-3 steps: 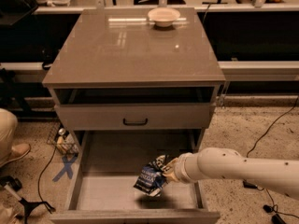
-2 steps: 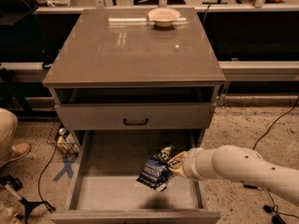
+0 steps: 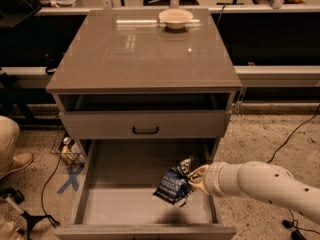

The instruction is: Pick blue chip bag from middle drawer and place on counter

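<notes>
The blue chip bag (image 3: 173,186) is dark blue foil with white lettering. It hangs tilted above the floor of the open middle drawer (image 3: 125,204), toward its right side. My gripper (image 3: 194,178) reaches in from the right on a white arm and is shut on the bag's upper right edge. The counter (image 3: 135,54) is the glossy grey-brown top of the cabinet, above and behind the drawer.
A cream bowl (image 3: 175,18) sits at the counter's back edge. A closed grey drawer front with a black handle (image 3: 145,130) is above the open drawer. A person's leg and shoe (image 3: 12,159), cables and a small wire basket (image 3: 70,151) lie on the floor to the left.
The bag has risen off the drawer floor and moved slightly right and up with my gripper holding it.
</notes>
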Robot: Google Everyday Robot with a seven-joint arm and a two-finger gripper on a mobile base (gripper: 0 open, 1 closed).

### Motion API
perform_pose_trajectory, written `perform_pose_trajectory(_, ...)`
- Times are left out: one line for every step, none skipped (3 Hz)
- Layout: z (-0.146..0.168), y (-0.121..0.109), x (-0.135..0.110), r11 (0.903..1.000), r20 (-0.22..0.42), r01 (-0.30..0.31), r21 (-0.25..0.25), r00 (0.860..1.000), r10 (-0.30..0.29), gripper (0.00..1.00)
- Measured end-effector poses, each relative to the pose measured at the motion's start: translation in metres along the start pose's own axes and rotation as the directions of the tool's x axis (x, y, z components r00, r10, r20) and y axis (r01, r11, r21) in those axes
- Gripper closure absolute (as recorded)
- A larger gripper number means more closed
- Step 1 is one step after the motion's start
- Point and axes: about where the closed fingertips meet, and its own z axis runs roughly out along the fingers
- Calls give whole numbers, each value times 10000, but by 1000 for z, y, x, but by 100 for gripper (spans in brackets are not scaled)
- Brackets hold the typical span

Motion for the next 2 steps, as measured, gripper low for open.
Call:
perform_pose_trajectory(-14, -11, -8, 9998, 600, -89, 202, 9982, 77, 100)
perform_pose_trajectory(-71, -50, -43, 9961, 1753, 79, 878, 9842, -233, 100)
